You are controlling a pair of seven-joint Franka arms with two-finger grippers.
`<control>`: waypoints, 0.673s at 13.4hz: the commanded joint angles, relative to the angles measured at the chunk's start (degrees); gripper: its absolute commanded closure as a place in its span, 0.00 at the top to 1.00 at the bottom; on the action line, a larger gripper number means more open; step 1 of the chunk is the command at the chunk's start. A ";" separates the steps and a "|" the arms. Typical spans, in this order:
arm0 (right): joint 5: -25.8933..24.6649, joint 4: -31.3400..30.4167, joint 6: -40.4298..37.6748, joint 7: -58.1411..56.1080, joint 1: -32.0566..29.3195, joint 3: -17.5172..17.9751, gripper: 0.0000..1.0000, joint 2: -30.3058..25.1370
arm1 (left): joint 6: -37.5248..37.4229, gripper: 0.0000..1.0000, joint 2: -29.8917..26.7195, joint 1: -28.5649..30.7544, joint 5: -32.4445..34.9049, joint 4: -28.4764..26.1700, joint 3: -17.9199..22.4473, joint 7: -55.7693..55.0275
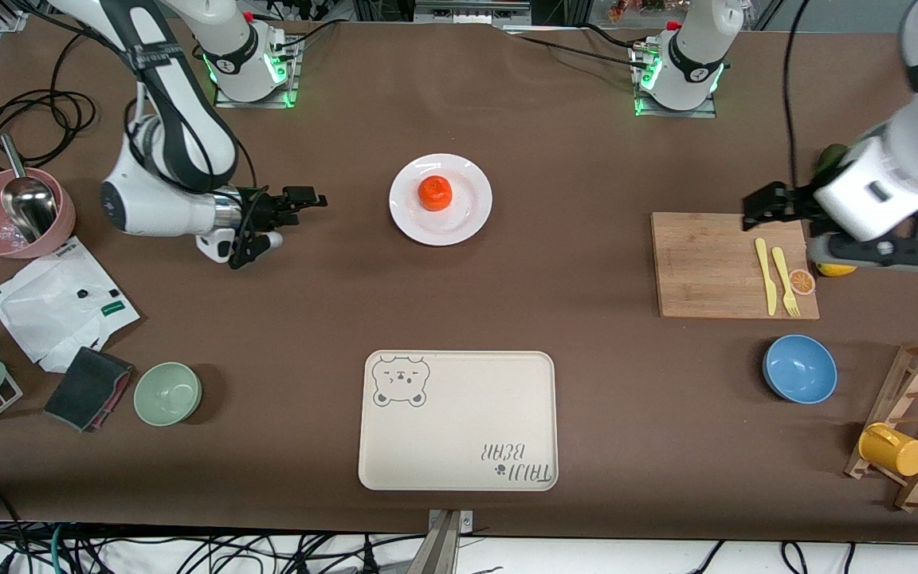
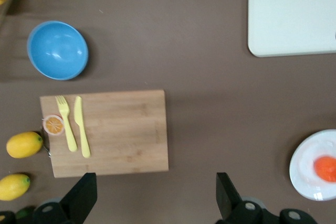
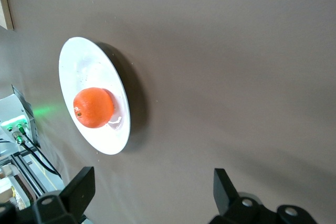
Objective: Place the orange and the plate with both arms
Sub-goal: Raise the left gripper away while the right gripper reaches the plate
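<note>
Spreading both my left gripper (image 2: 152,198) and right gripper (image 3: 152,192) empty, my left wrist shows lemons (image 2: 24,145) beside the board (image 2: 107,132); orange (image 1: 434,193) sits on plate (image 1: 471,214).

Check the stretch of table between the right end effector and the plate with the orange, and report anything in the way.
Nothing visible stands there. The right end effector is open toward the right arm's end, and only bare table lies between it and the plate holding the orange.

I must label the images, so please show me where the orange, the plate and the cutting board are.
orange (image 1: 434,193), front view, middle of the fruit.
plate (image 1: 471,217), front view, bare white rim.
cutting board (image 1: 702,267), front view, bare wood beside the cutlery.
</note>
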 commanded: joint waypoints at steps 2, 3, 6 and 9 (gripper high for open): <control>9.14 -3.97 9.13 -3.08 -0.37 7.85 1.00 0.54 | 6.48 1.00 -10.71 3.74 -1.77 -13.99 -0.09 1.14; 11.61 -4.59 11.58 -3.34 -0.37 10.22 1.00 1.15 | 4.91 1.00 -10.63 3.65 -1.77 -13.73 -0.09 1.05; 16.97 -5.30 16.00 -7.90 -0.28 12.44 1.00 3.96 | 1.47 1.00 -10.19 -0.46 -0.37 -11.80 1.57 0.78; 22.52 -5.21 15.92 -12.39 -0.37 12.44 0.96 5.81 | 1.47 1.00 -10.10 -1.27 -0.37 -11.71 3.51 0.96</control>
